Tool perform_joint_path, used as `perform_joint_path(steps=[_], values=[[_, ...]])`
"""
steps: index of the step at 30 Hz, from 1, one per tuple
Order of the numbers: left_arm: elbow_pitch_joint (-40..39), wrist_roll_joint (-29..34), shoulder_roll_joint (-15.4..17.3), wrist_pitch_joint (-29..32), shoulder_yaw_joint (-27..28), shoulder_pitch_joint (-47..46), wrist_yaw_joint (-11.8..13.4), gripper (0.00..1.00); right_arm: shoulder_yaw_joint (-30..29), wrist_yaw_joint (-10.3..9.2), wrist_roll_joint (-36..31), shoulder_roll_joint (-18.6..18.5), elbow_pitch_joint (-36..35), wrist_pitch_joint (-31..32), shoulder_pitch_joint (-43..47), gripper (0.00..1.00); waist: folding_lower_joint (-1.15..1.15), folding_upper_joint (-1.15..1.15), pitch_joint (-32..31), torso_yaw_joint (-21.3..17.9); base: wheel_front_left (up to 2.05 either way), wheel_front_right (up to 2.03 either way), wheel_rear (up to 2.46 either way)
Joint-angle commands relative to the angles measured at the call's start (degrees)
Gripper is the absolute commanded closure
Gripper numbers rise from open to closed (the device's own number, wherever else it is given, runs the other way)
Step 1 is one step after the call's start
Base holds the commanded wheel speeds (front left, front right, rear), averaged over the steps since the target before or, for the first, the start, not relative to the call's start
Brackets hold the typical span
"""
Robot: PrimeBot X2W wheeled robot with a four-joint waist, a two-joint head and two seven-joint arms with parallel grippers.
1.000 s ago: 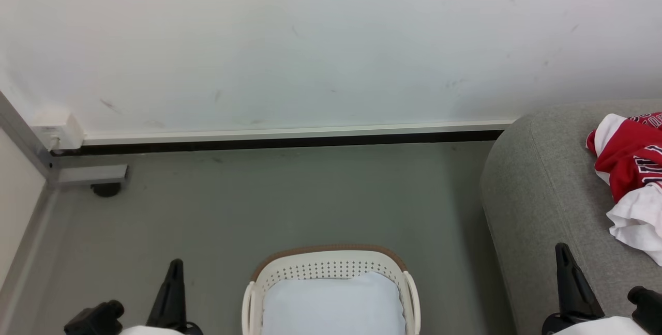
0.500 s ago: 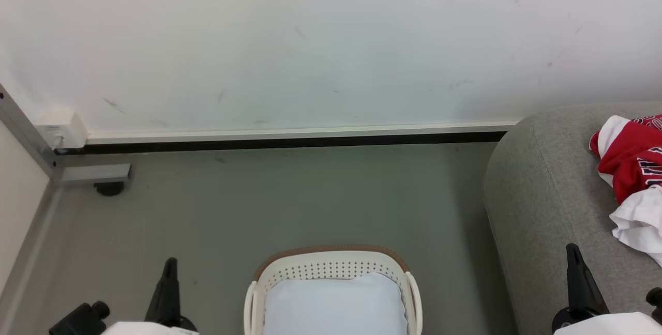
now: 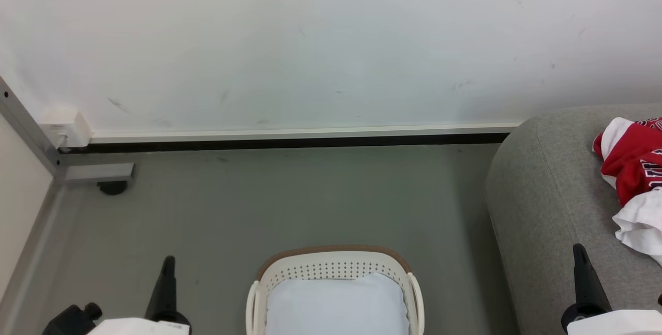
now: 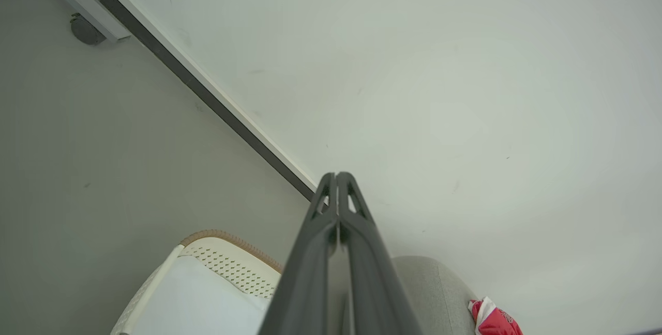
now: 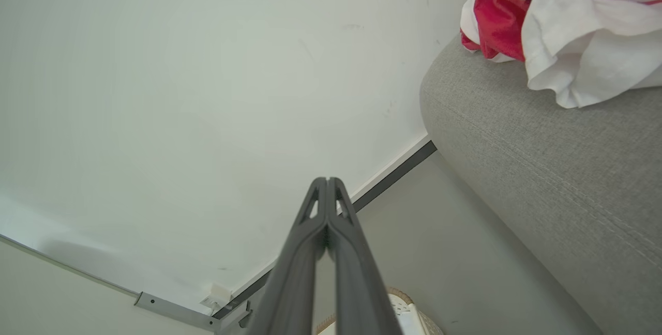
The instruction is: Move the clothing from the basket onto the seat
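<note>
A white wall (image 3: 310,40), lightly scuffed, takes up the upper half of the head view. It meets a grey floor (image 3: 289,200) along a white skirting with a dark strip (image 3: 289,142) beneath it.

The seat (image 3: 543,195), a grey fabric sofa with a rounded end, stands on the right against the wall. The clothing (image 3: 633,169) lies bunched on top of it, at the right edge of the head view: red fabric with white trim above a crumpled white fold. The right wrist view shows the same heap (image 5: 558,25) resting on the upholstery (image 5: 543,169). Black-and-white lettering runs across the red cloth, but it is folded and cut off by the frame, so no word can be read.

The basket (image 3: 331,265), white with perforated walls and a brown rim band, sits on the floor at bottom centre, apart from the seat. Inside it lies 1 pale blue-white sheet (image 3: 336,306), covering the inside from wall to wall.

The left gripper (image 3: 168,262) hangs over the floor left of the basket, its 2 dark fingers pressed together on nothing, as its wrist view (image 4: 336,176) confirms. The right gripper (image 3: 580,249) hangs over the seat's near edge, likewise clenched and empty (image 5: 327,180).

At far left, a grey bracket (image 3: 93,172) with a black caster (image 3: 113,187) stands by the wall.
</note>
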Motion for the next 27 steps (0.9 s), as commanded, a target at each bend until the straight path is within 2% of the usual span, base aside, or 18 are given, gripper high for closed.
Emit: perform_joint_path(steps=[1, 27], values=[[-0.7, -2.0, 0.4, 0.4, 0.4, -1.2, -0.4, 1.0, -0.5, -0.04, 1.7, -0.2, -0.8, 0.5, -1.3, 1.0, 0.0, 0.0, 0.0, 0.0, 0.0, 0.0, 0.0], [-0.6, -17.6, 0.5, 4.8, 1.5, -2.0, -0.6, 1.0, -2.8, -0.07, 16.1, 0.3, -0.9, 4.9, -1.8, 1.0, 0.0, 0.0, -0.2, 0.8, 0.0, 0.0, 0.0]])
